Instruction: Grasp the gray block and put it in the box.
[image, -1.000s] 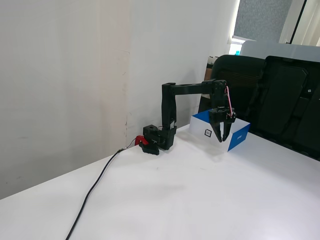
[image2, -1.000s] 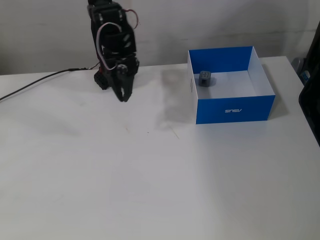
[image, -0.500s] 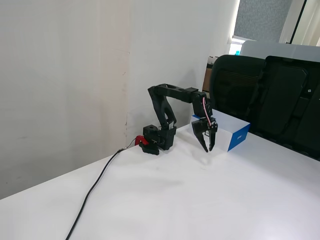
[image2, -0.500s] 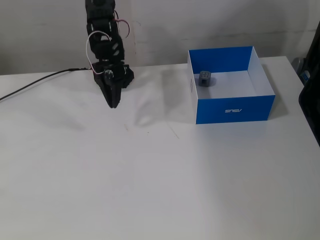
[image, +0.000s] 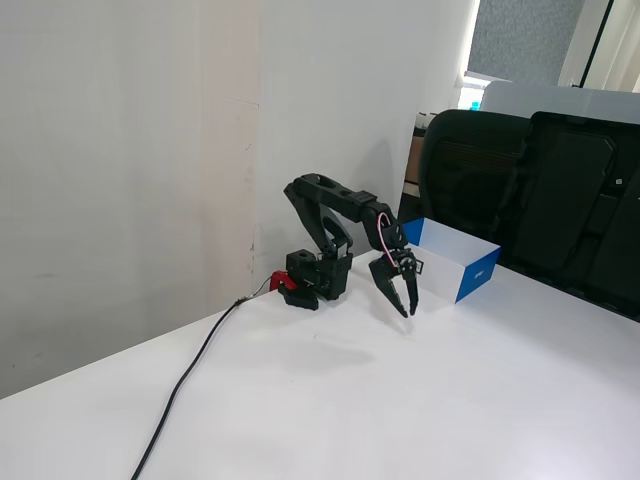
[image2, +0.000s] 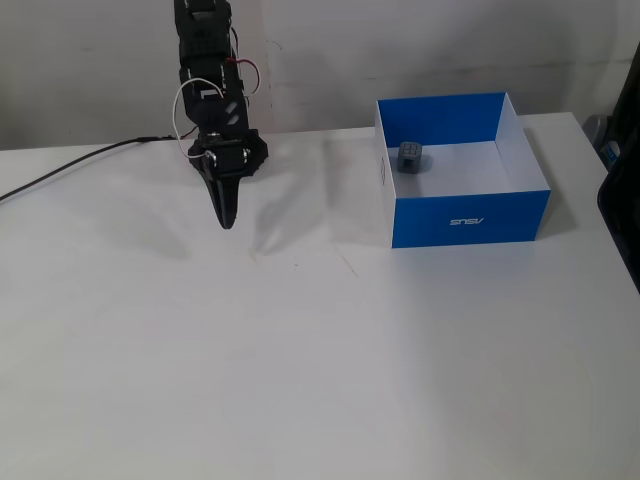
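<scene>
The gray block (image2: 411, 157) lies inside the box (image2: 470, 215), near its back left corner on the white floor. The box is blue outside with a white side panel, and it also shows in a fixed view (image: 440, 273) at the table's far edge; the block is hidden there. My gripper (image2: 227, 220) hangs pointing down, just above the table, well to the left of the box. Its jaws are together and hold nothing. In a fixed view the gripper (image: 408, 308) is just in front of the box's white panel.
The arm's base (image: 318, 275) with a red clamp (image: 281, 281) stands at the wall. A black cable (image: 185, 375) runs from it across the table towards the front. Black chairs (image: 530, 190) stand behind the box.
</scene>
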